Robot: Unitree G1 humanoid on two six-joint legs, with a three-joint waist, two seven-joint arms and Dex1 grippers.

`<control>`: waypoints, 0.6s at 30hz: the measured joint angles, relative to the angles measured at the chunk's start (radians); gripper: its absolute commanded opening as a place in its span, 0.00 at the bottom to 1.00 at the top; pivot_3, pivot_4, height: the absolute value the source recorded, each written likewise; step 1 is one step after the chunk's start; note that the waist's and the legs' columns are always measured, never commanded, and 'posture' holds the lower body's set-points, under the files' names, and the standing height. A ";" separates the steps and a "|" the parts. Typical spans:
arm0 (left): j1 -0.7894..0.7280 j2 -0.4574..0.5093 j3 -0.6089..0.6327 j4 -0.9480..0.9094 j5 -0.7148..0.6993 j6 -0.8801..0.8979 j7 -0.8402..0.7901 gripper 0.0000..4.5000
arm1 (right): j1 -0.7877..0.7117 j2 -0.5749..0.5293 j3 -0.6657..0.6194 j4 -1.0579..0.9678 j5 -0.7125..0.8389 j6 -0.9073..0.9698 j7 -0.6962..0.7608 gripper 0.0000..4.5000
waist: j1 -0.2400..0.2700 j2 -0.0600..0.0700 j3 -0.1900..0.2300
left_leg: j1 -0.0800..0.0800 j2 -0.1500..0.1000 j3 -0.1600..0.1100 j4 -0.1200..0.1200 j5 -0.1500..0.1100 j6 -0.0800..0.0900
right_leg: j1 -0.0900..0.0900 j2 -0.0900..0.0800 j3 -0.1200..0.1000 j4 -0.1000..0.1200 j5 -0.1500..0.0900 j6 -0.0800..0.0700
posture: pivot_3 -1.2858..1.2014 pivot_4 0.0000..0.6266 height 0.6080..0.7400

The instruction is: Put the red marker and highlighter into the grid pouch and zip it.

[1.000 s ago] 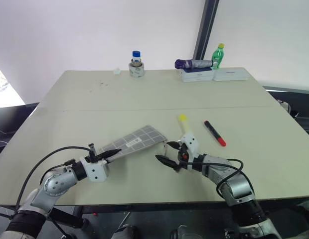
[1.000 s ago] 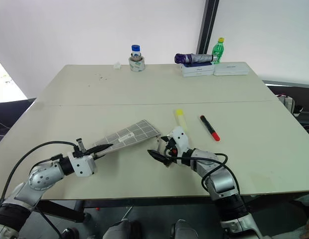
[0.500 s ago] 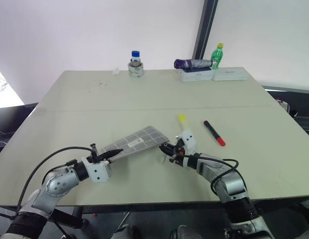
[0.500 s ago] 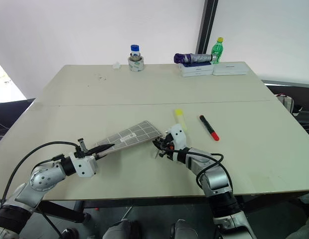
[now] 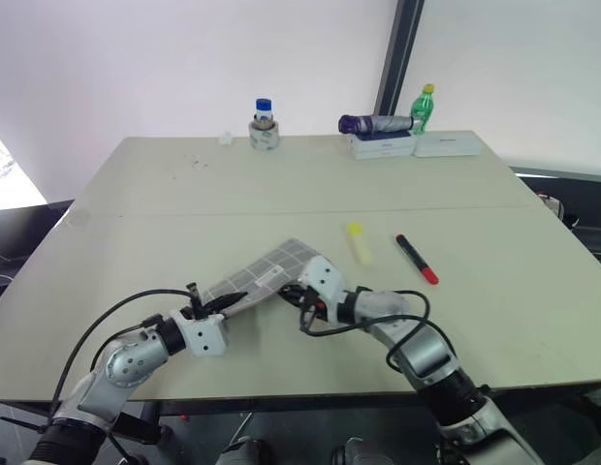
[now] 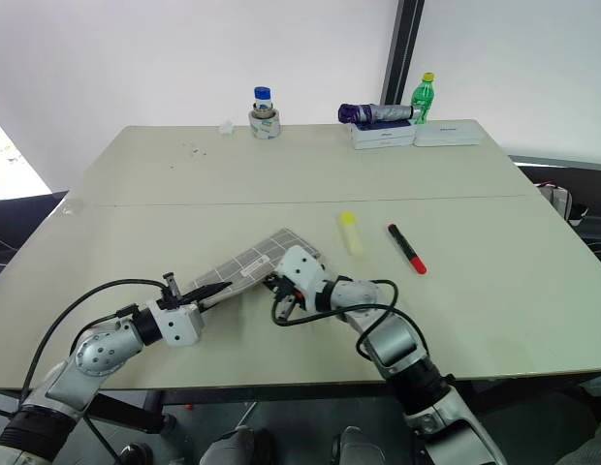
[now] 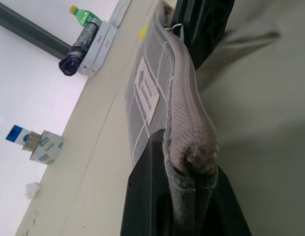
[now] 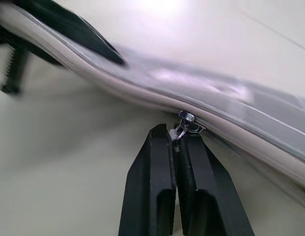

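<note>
Holding the grid pouch (image 5: 267,276) by its near end and its zipper pull, the robot appears to be at the unzipping stage, judged from how things lie. In the head views the left gripper (image 5: 230,300) is clamped on the pouch's near corner, lifting that end off the table (image 5: 136,203), while the right gripper (image 5: 293,295) sits against the pouch's long edge, nearer its far end. The highlighter (image 5: 358,242) lies just beyond the pouch's far corner, to the right, apart from it. The red marker (image 5: 417,259) lies farther right of the pouch again, beside the highlighter but not touching it. Neither pen is inside, so both placements and the final zipping are yet to be done.

In the left wrist view the black fingers (image 7: 147,196) are closed tight on the thick zippered edge of the pouch, whose grid face and white label (image 7: 146,96) run away from the grip. The right gripper's dark body shows towards the pouch's far end, hard against the zip line.

In the right wrist view the two fingers (image 8: 160,182) are pressed together with the small metal zipper pull (image 8: 184,125) pinched at their tips, right at the pouch's pale zipper band. How far the zip is already open along the pouch I cannot tell; no gap in the teeth is plain to see. In my judgement the pouch needs opening wider before either pen goes in.
</note>
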 measured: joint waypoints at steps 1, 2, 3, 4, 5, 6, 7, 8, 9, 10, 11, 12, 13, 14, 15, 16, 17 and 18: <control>-0.002 -0.008 0.000 -0.004 0.008 0.010 0.006 0.00 | -0.020 0.000 0.016 0.011 -0.013 -0.018 0.011 0.01 | 0.001 0.000 0.000 | 0.000 0.000 0.000 0.000 0.000 0.000 | 0.000 0.000 0.000 0.000 0.000 0.000 | 0.52 0.24 1.00; -0.003 -0.015 0.000 -0.006 0.014 0.023 0.015 0.00 | -0.040 0.000 0.026 0.028 -0.026 -0.042 0.027 0.01 | 0.003 0.000 0.000 | 0.000 0.000 0.000 0.000 0.000 0.000 | 0.000 0.000 0.000 0.000 0.000 0.000 | 0.52 0.24 1.00; -0.008 -0.019 0.000 -0.006 0.019 0.031 0.020 0.00 | -0.054 -0.002 0.031 0.042 -0.035 -0.062 0.040 0.01 | 0.004 0.000 0.000 | 0.000 0.000 0.000 0.000 0.000 0.000 | 0.000 0.000 0.000 0.000 0.000 0.000 | 0.52 0.24 1.00; -0.014 -0.023 0.000 -0.006 0.027 0.042 0.027 0.00 | -0.066 -0.003 0.037 0.060 -0.042 -0.086 0.056 0.01 | 0.004 0.000 0.000 | 0.000 0.000 0.000 0.000 0.000 0.000 | 0.000 0.000 0.000 0.000 0.000 0.000 | 0.52 0.24 1.00; -0.030 -0.032 0.001 -0.002 0.036 0.060 0.039 0.00 | -0.085 -0.004 0.050 0.087 -0.055 -0.120 0.081 0.01 | 0.004 0.000 0.000 | 0.000 0.000 0.000 0.000 0.000 0.000 | 0.000 0.000 0.000 0.000 0.000 0.000 | 0.52 0.24 1.00; -0.052 -0.043 0.000 0.005 0.051 0.078 0.049 0.00 | -0.107 -0.003 0.067 0.115 -0.067 -0.156 0.104 0.01 | 0.003 0.000 0.000 | 0.000 0.000 0.000 0.000 0.000 0.000 | 0.000 0.001 0.000 0.000 0.000 0.000 | 0.52 0.24 1.00; -0.068 -0.050 -0.001 0.008 0.058 0.089 0.055 0.00 | -0.124 -0.001 0.077 0.135 -0.077 -0.184 0.116 0.01 | 0.002 0.000 0.000 | 0.000 0.000 0.000 0.000 0.000 0.000 | 0.000 0.001 0.000 0.000 0.000 0.000 | 0.52 0.24 1.00; -0.085 -0.057 -0.001 0.010 0.066 0.097 0.060 0.00 | -0.144 -0.001 0.083 0.156 -0.092 -0.215 0.130 0.01 | 0.001 0.000 0.000 | 0.000 0.000 0.000 0.000 0.000 0.000 | 0.000 0.001 0.000 0.000 0.000 0.000 | 0.52 0.24 1.00; -0.096 -0.061 -0.001 0.011 0.073 0.101 0.062 0.00 | -0.156 -0.001 0.082 0.169 -0.099 -0.232 0.136 0.01 | 0.001 0.000 0.000 | 0.000 0.000 0.000 0.000 0.001 -0.001 | 0.000 0.001 0.000 0.000 0.000 0.000 | 0.52 0.24 1.00; -0.106 -0.064 -0.001 0.012 0.076 0.111 0.065 0.00 | -0.166 -0.001 0.081 0.186 -0.106 -0.250 0.142 0.01 | 0.001 0.000 0.000 | 0.000 0.000 0.001 0.000 0.003 -0.005 | 0.000 0.001 0.000 0.000 0.000 0.000 | 0.52 0.24 1.00; -0.115 -0.067 -0.002 0.014 0.081 0.118 0.066 0.00 | -0.172 -0.001 0.082 0.202 -0.112 -0.270 0.149 0.01 | 0.001 -0.001 0.000 | 0.000 0.000 0.001 0.000 0.004 -0.006 | 0.000 0.001 0.000 0.000 0.000 0.000 | 0.52 0.24 1.00; -0.118 -0.068 -0.002 0.014 0.085 0.121 0.067 0.00 | -0.175 -0.001 0.082 0.211 -0.115 -0.281 0.153 0.01 | 0.001 -0.001 0.000 | 0.000 0.000 0.001 0.000 0.004 -0.007 | 0.000 0.001 0.000 0.000 0.000 0.000 | 0.52 0.24 1.00; -0.121 -0.070 -0.003 0.018 0.093 0.122 0.071 0.00 | -0.175 0.002 0.079 0.220 -0.116 -0.291 0.159 0.01 | 0.000 -0.001 0.000 | 0.000 0.000 0.001 0.000 0.004 -0.007 | 0.000 0.001 0.000 0.000 0.000 0.000 | 0.52 0.24 1.00; -0.123 -0.071 -0.004 0.023 0.096 0.122 0.074 0.00 | -0.175 0.008 0.079 0.225 -0.116 -0.294 0.163 0.01 | 0.000 -0.001 0.000 | 0.000 0.000 0.001 0.000 0.004 -0.007 | 0.000 0.001 0.000 0.000 0.000 0.000 | 0.52 0.24 1.00; -0.123 -0.071 -0.005 0.026 0.096 0.121 0.076 0.00 | -0.175 0.011 0.079 0.229 -0.116 -0.299 0.165 0.01 | 0.000 -0.001 0.000 | 0.000 0.000 0.001 0.000 0.004 -0.007 | 0.000 0.001 0.000 0.000 0.000 0.000 | 0.52 0.24 1.00; -0.123 -0.072 -0.007 0.029 0.097 0.120 0.078 0.00 | -0.175 0.013 0.079 0.234 -0.117 -0.306 0.166 0.01 | 0.000 -0.001 0.000 | 0.000 0.000 0.001 0.000 0.004 -0.007 | 0.000 0.001 0.000 0.000 0.000 0.000 | 0.52 0.24 1.00; -0.124 -0.072 -0.008 0.033 0.099 0.119 0.080 0.00 | -0.175 0.015 0.079 0.239 -0.119 -0.314 0.168 0.01 | 0.000 -0.001 0.000 | 0.000 0.000 0.001 0.000 0.004 -0.007 | 0.000 0.001 0.000 0.000 0.000 0.000 | 0.52 0.24 1.00; -0.124 -0.074 -0.010 0.034 0.102 0.119 0.082 0.00 | -0.175 0.015 0.079 0.243 -0.124 -0.325 0.172 0.01 | 0.000 -0.001 0.000 | 0.000 0.000 0.001 0.000 0.004 -0.007 | 0.000 0.001 0.000 0.000 0.000 0.000 | 0.52 0.24 1.00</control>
